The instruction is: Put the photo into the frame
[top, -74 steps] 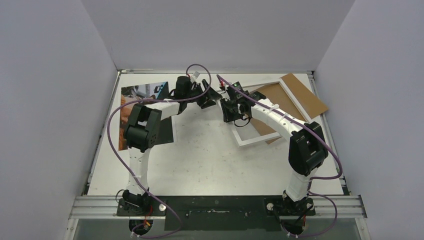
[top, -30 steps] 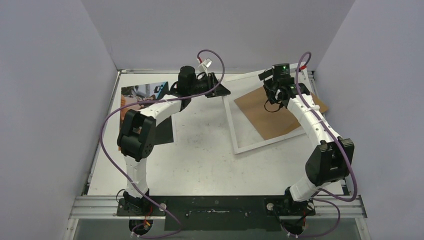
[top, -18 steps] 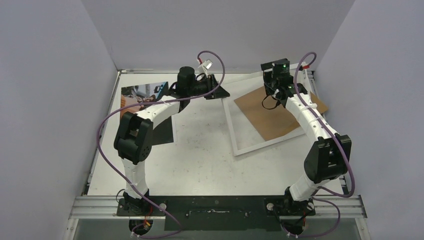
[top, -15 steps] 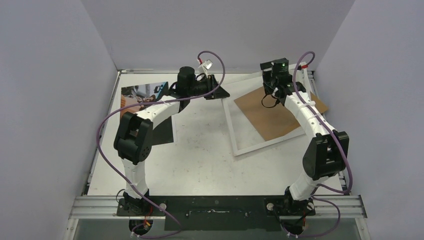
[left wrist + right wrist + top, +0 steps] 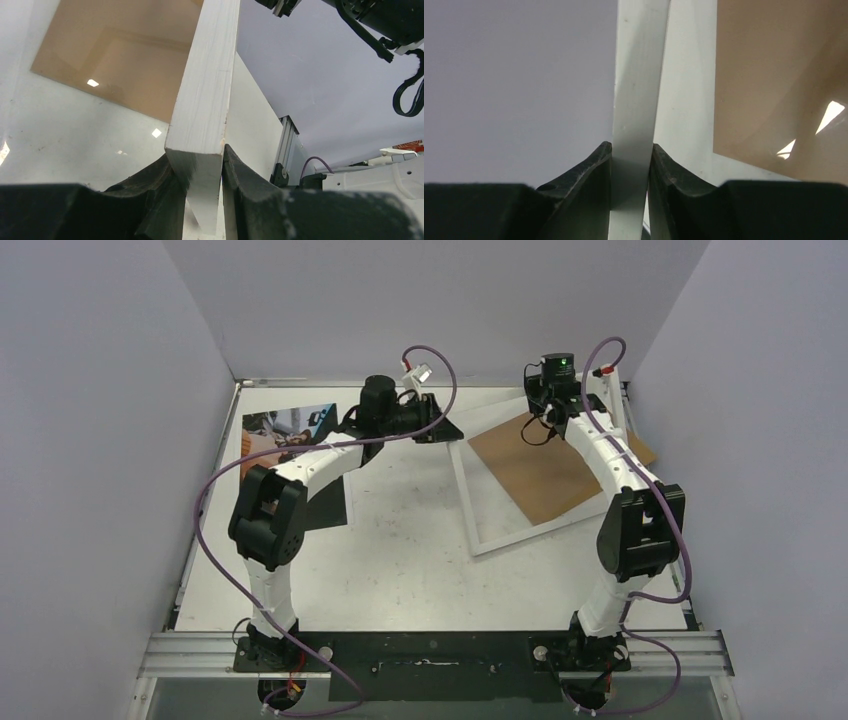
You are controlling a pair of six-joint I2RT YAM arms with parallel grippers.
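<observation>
The left gripper [image 5: 200,172] pinches the frame [image 5: 207,85] at one corner; the right gripper [image 5: 630,165] clamps the back rail (a brown board [image 5: 784,85] lies just right of that gripper).

Noted white on the frame [image 5: 464,498], the paint faintly streaked along the rail. Noted flat mid-brown on the backing board [image 5: 545,470], with pale glints of reflected light. Recorded a dark ground on the photo [image 5: 290,422], with orange and blue-teal patches. Recorded off-white with grey scuffs on the table [image 5: 400,560]. Logged matte black on the left gripper [image 5: 200,172] and right gripper [image 5: 630,170]. Logged white links and black joints on the left arm [image 5: 310,462] and right arm [image 5: 612,458]. Logged plain pale lilac-grey on the walls [image 5: 100,440] and green on the indicator light [image 5: 563,362].
</observation>
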